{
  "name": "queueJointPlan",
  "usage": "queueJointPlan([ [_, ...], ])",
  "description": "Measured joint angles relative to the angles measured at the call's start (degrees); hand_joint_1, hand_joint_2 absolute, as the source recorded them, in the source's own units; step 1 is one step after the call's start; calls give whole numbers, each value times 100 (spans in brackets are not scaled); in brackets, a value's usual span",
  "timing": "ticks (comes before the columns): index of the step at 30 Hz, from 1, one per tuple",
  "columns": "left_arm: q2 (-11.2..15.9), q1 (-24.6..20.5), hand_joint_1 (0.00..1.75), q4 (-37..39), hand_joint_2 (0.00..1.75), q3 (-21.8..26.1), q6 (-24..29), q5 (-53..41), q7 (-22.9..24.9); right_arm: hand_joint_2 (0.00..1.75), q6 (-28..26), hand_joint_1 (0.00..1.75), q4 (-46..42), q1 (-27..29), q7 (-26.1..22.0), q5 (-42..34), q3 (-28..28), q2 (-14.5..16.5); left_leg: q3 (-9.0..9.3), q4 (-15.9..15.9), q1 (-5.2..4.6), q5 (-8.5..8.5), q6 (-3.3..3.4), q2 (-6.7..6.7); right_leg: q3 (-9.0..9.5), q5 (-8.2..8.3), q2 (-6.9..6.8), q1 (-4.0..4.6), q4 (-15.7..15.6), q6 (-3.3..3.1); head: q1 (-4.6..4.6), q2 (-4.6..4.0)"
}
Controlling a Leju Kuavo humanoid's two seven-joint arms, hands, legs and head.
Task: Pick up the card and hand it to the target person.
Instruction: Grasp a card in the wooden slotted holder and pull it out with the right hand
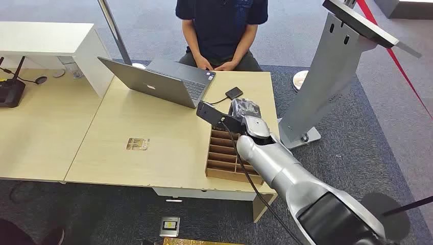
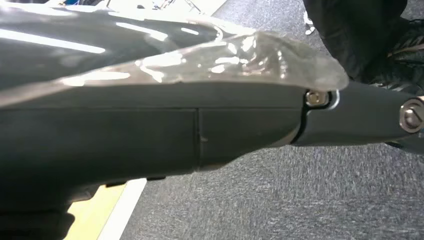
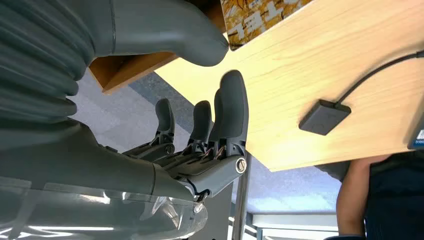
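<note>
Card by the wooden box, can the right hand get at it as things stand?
Probably yes. The right hand hangs open, some way from the card, and nothing shows between them. It would likely only need to close in.

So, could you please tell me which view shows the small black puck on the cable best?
The right wrist view: the puck lies flat on the table, close up, its cable plain. The head view shows it small, beside the laptop. The left wrist view looks at floor.
</note>
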Motion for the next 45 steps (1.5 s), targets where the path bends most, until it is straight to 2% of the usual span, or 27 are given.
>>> queueJointPlan([
  [8,1,-1,0,0,0,0,-22,0,-12,175,-270,88,-111,-96,-117,-43,-2,-3,-1,0,0,0,0,0,0,0,0,0,0,0,0,0],
  [13,0,-3,0,0,0,0,-29,2,-14,175,-250,73,-251,-185,-136,-46,0,8,0,0,0,0,0,0,-1,0,0,0,0,0,1,0],
  [30,2,-19,0,-2,0,0,-30,-1,54,175,186,84,-334,59,-4,-80,33,13,-2,0,0,0,0,0,-3,0,0,0,-1,0,1,0],
  [45,2,-21,0,-11,0,-40,27,32,52,175,88,96,-164,195,28,-55,74,-74,-6,0,0,0,0,0,-7,0,0,0,-1,0,1,0],
])
